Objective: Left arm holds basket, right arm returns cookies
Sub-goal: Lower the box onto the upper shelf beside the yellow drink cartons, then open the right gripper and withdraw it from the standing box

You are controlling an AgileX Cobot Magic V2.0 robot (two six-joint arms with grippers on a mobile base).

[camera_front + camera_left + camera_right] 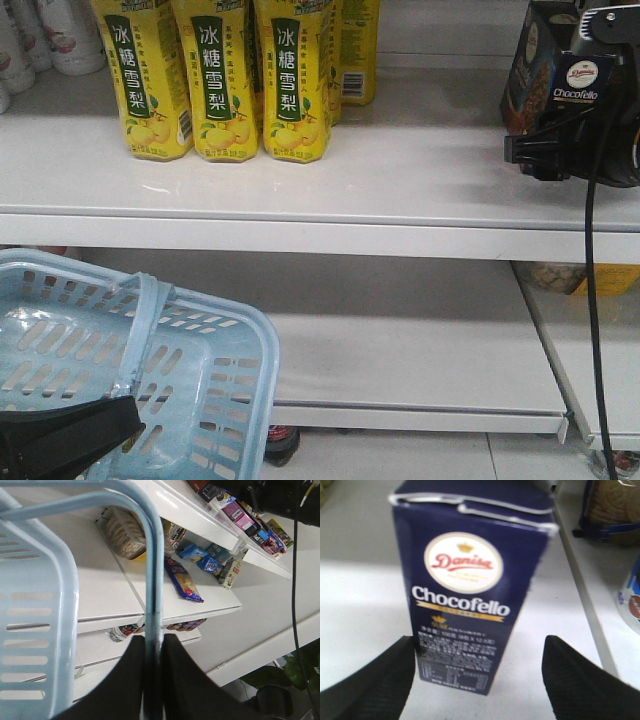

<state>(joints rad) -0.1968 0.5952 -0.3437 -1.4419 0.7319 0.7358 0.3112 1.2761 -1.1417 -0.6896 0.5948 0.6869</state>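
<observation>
The pale blue basket [235, 395] hangs low at the left, in front of the lower shelf. My left gripper [154, 637] is shut on its flat handle [152, 555]; one black finger [60, 440] shows at the bottom left of the front view. The cookies [470, 590], a navy "Danisa Chocofello" box, stand upright on the white upper shelf [400, 180] at its right end [560, 85]. My right gripper [480, 640] is open around the box's lower part. Its left finger sits right beside the box, and the right finger [570, 670] is well apart from it.
Yellow drink cartons [215, 80] stand in a row at the back left of the upper shelf, with white bottles [60, 35] beyond. A black cable [592, 300] hangs down at the right. Snack packs [182, 580] lie on neighbouring shelves, and a biscuit pack [612, 510] lies right of the box.
</observation>
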